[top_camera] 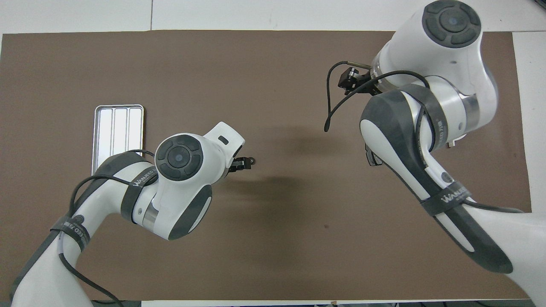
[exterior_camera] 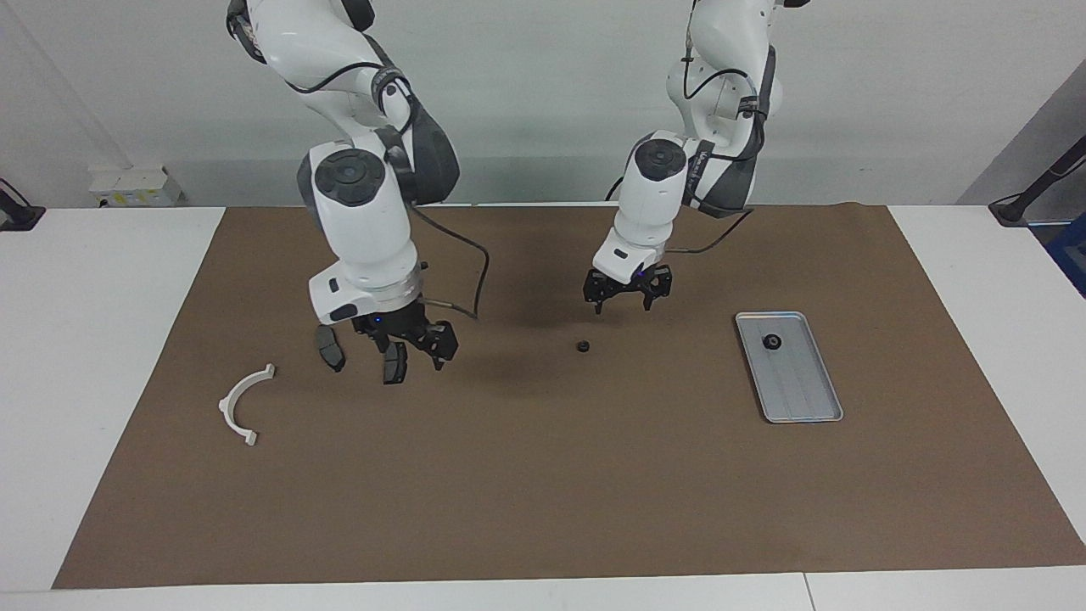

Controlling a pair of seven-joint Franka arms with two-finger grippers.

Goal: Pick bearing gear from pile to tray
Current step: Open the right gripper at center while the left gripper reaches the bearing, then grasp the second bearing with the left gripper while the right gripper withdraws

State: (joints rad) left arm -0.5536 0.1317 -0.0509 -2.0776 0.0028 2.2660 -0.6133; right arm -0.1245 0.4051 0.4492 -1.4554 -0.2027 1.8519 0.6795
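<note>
Well, the left gripper [exterior_camera: 626, 299] hangs wide over a gear [exterior_camera: 583, 347] mid-table; the right gripper [exterior_camera: 416, 344], wide too, hovers by the pads [exterior_camera: 330, 349]. Another gear [exterior_camera: 772, 342] sits in the tray [exterior_camera: 802, 399].

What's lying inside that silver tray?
One small black round part lies in the tray, at the end nearer the robots; the rest of the ribbed floor is bare. From overhead, the left arm covers that end, so the part is hidden there.

left pincer [exterior_camera: 628, 294] raised, fingers apart | right pincer [exterior_camera: 414, 344] raised, fingers apart
</note>
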